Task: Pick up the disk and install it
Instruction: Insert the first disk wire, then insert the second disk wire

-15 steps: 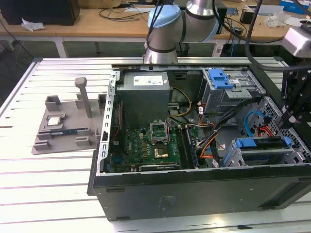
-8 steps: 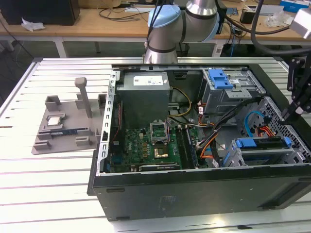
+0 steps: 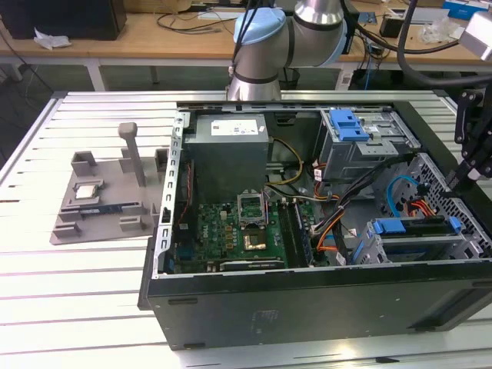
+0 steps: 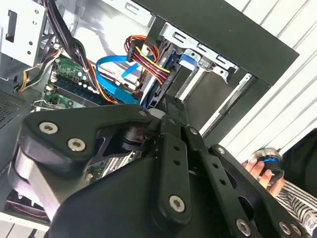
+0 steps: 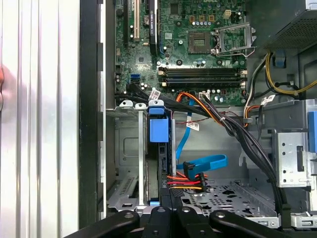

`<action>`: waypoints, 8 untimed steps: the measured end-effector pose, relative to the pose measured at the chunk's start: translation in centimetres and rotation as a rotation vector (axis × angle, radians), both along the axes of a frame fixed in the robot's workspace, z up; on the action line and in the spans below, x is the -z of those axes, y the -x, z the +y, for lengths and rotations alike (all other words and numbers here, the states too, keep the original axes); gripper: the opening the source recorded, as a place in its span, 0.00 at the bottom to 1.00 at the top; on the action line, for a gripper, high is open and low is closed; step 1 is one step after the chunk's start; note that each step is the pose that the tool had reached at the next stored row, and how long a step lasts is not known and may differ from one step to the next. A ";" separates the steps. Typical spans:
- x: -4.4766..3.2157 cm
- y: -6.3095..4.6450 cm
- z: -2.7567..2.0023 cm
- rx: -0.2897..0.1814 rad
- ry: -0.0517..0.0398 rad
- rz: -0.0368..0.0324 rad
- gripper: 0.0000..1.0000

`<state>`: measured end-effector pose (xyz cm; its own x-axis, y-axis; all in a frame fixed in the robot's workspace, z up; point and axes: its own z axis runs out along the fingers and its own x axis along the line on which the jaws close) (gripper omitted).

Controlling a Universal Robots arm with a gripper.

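- Matte black gripper (image 5: 166,210), its bolted linkage bars nearest the lens; whether it grips, I cannot tell.
- One disk (image 5: 159,163), blue-railed, seated edgewise in the metal bay (image 5: 126,168).
- One green motherboard (image 5: 193,44).

The computer case (image 3: 307,300) is black outside and bare silver metal inside. Its motherboard (image 5: 188,44) is green. The disk (image 5: 159,163) shows a blue rail tab (image 5: 159,130); beside it run a light-blue flat cable (image 5: 205,163) and red, orange and yellow wires (image 5: 185,182). The gripper (image 4: 173,106) is matte black. The fixture (image 3: 104,196) is grey. A person's sleeve (image 4: 297,201) is black-and-white striped.
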<state>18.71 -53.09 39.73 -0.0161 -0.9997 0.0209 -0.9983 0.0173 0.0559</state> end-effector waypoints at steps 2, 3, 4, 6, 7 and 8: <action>0.00 0.0 0.00 0.000 -0.0001 0.0000 0.11; 0.00 0.0 0.00 0.000 0.0000 0.0000 0.11; 0.00 0.0 0.00 0.000 -0.0001 0.0000 0.11; 0.00 0.0 0.00 0.000 -0.0001 0.0000 0.30; 0.00 0.0 0.00 0.000 -0.0002 0.0000 0.30; 0.03 0.2 0.08 0.000 0.0002 0.0000 0.30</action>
